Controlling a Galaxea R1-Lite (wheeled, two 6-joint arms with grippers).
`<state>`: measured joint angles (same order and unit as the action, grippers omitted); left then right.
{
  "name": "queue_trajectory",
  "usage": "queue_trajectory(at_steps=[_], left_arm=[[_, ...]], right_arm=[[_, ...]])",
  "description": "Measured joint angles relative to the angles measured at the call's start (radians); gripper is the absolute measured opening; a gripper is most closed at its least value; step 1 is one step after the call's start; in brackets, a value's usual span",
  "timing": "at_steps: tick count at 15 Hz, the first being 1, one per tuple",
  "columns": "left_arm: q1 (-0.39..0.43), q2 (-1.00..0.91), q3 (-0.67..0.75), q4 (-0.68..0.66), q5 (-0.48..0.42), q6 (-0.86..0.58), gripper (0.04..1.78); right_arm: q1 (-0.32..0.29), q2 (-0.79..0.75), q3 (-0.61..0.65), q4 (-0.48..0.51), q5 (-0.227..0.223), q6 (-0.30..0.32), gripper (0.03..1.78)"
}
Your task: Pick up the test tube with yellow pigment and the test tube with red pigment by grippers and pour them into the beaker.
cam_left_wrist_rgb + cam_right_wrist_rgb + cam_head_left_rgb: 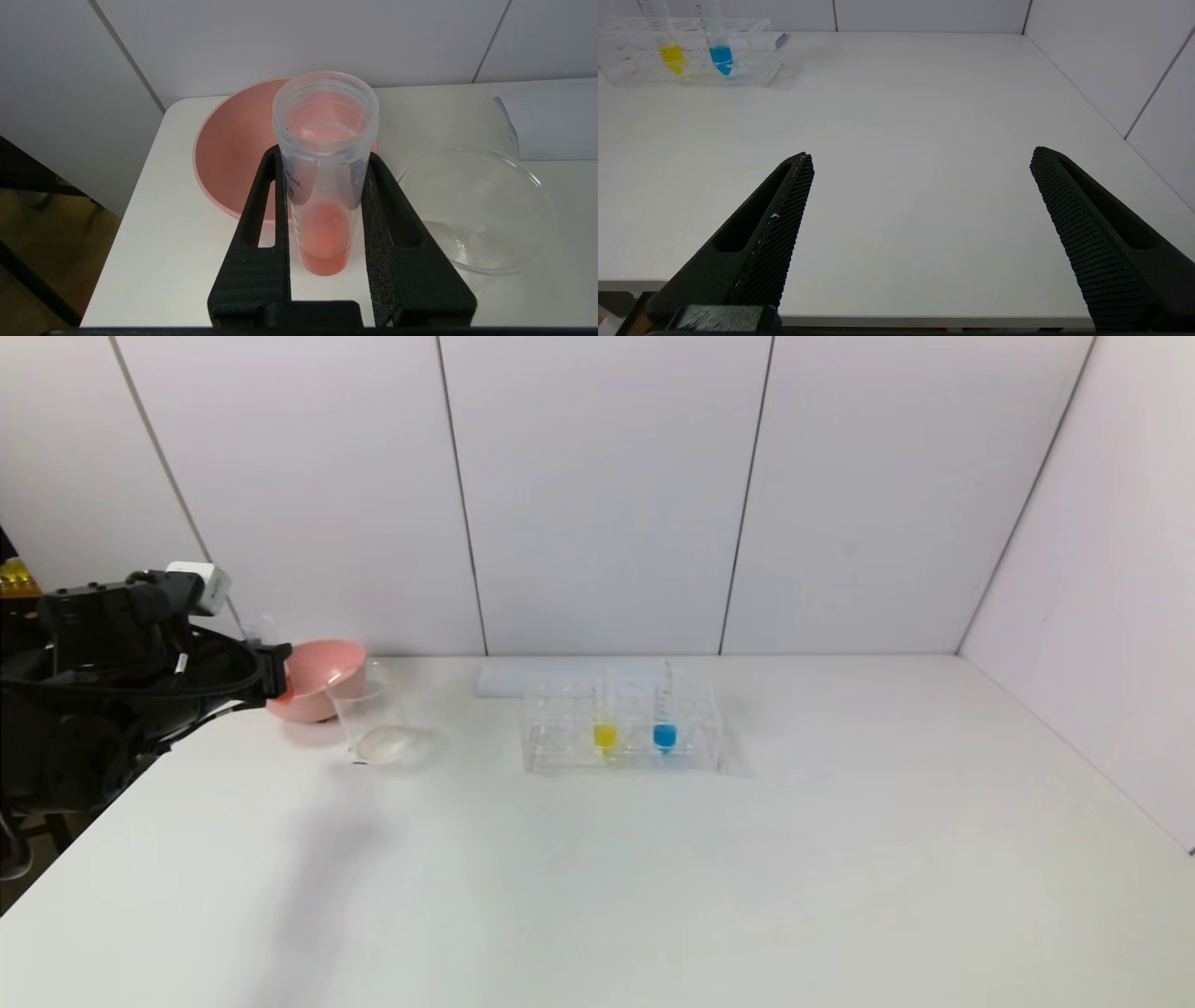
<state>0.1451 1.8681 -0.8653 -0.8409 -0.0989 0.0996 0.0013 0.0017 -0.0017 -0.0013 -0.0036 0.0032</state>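
My left gripper point(323, 156) is shut on the test tube with red pigment point(322, 224), whose red-orange liquid lies in the tube's bottom end. It holds the tube above the table's far left corner, right in front of the pink bowl point(229, 154) and just left of the beaker point(476, 210). In the head view the left gripper point(277, 670) overlaps the bowl's left side, and the beaker point(372, 714) stands upright. The test tube with yellow pigment point(605, 733) stands in the clear rack point(560, 747). My right gripper point(922, 154) hangs open over bare table near the front edge.
A tube with blue liquid point(664, 735) stands in the rack right of the yellow one. A white sheet point(523, 679) lies behind the rack. The pink bowl point(317, 677) sits by the back wall. The table's left edge runs close to the left arm.
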Motion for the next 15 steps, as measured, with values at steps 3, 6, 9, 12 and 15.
queue_trajectory(at_steps=[3, 6, 9, 12, 15], left_arm=[[0.0, 0.006, -0.019, 0.047, -0.006, 0.031, 0.47], [0.001, 0.004, -0.041, 0.109, -0.043, 0.06, 0.47], [0.004, 0.003, -0.067, 0.157, -0.046, 0.095, 0.47], [0.006, 0.002, -0.091, 0.204, -0.052, 0.134, 0.47], [0.013, -0.005, -0.117, 0.275, -0.104, 0.178, 0.47]], right_arm=[[0.0, 0.0, 0.0, 0.0, 0.0, 0.0, 1.7], [0.0, 0.0, 0.0, 0.0, 0.0, 0.0, 1.7], [0.0, 0.0, 0.0, 0.0, 0.0, 0.0, 1.7], [0.0, 0.0, 0.0, 0.0, 0.0, 0.0, 1.7], [0.0, 0.0, 0.0, 0.0, 0.0, 0.0, 1.7]])
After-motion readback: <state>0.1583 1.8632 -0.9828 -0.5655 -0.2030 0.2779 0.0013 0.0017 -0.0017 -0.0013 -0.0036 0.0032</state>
